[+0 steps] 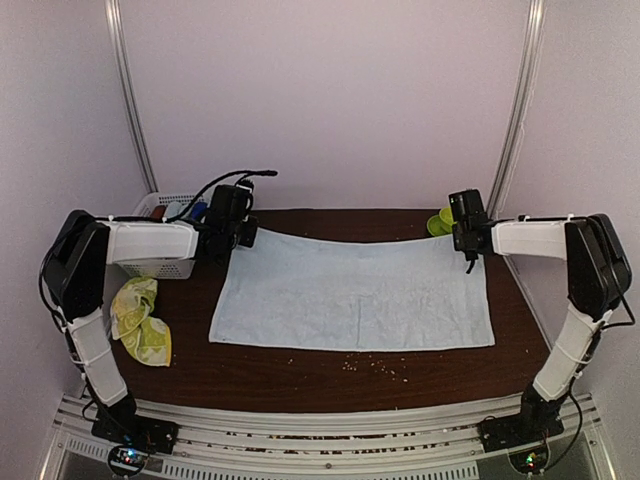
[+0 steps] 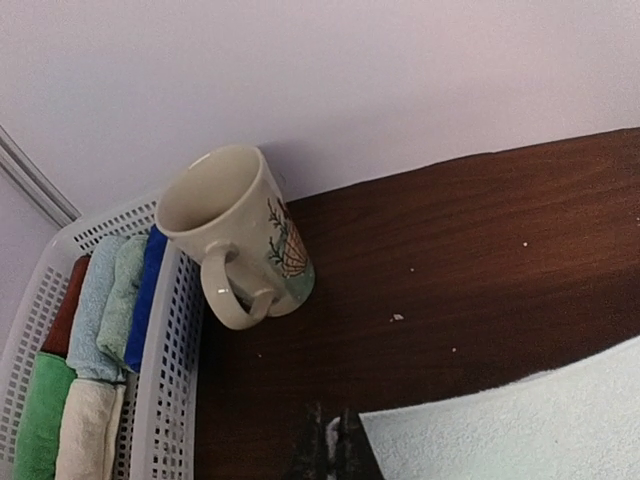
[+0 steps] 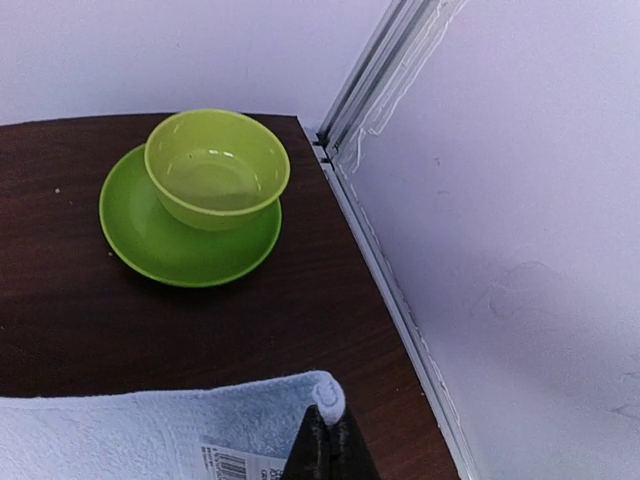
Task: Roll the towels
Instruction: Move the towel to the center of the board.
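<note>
Pale blue towel [image 1: 350, 295] flat, corner clamped in right jaws; left jaws together.

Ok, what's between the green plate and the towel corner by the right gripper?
Only bare tabletop between plate and towel, shown in the right wrist view.

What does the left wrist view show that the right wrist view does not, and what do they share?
Only the left wrist view: a cream ceramic mug with a plant print beside a white slatted plastic basket holding rolled cloths. Only the right wrist view: a lime green plastic bowl sitting on a matching green plate, and a barcode label on the long pale blue-white towel. Both: a corner of that towel on the dark brown wooden table.
</note>
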Controlling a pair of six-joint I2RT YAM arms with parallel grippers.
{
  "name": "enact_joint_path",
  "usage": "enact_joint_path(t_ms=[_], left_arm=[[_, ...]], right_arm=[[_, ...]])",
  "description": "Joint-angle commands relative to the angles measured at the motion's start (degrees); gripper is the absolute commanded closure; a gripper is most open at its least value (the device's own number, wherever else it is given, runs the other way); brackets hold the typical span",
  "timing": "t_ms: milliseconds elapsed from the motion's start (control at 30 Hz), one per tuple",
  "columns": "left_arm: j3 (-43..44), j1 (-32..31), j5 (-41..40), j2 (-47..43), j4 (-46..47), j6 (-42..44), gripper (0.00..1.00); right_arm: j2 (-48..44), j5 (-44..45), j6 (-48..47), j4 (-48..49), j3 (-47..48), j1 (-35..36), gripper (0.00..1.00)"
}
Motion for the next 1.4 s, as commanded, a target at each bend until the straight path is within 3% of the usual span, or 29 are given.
enact_joint_path(t_ms=[0, 100, 433, 667, 933, 1367], left_arm=[[1.8, 0.8, -2.3, 0.8, 9.5, 5.1, 1.00], [0.8, 1.2, -2.2, 0.1, 10.2, 6.4, 1.00], [-17.2, 2.2, 7.1, -10.0, 20.9, 5.6, 1.00], [-25.8, 2.1, 8.4, -17.9, 23.1, 4.9, 1.00], [-33.4, 2.1, 9.4, -27.0, 21.7, 2.3, 1.00], [-39.9, 1.4, 10.7, -35.3, 17.4, -0.9, 1.00]], right_arm=[[-0.7, -3.9, -0.6, 5.3, 3.5, -0.8, 1.00], [-2.6, -6.7, 0.2, 5.6, 2.8, -0.8, 1.00], [-16.9, -12.0, 4.8, 8.3, -15.5, -0.7, 1.00], [-25.3, -13.4, 7.1, 5.6, -21.2, -0.7, 1.00], [-34.7, -15.0, 7.3, 3.6, -27.7, -0.7, 1.00], [-39.6, -11.1, 12.1, -1.8, -33.7, -0.6, 1.00]])
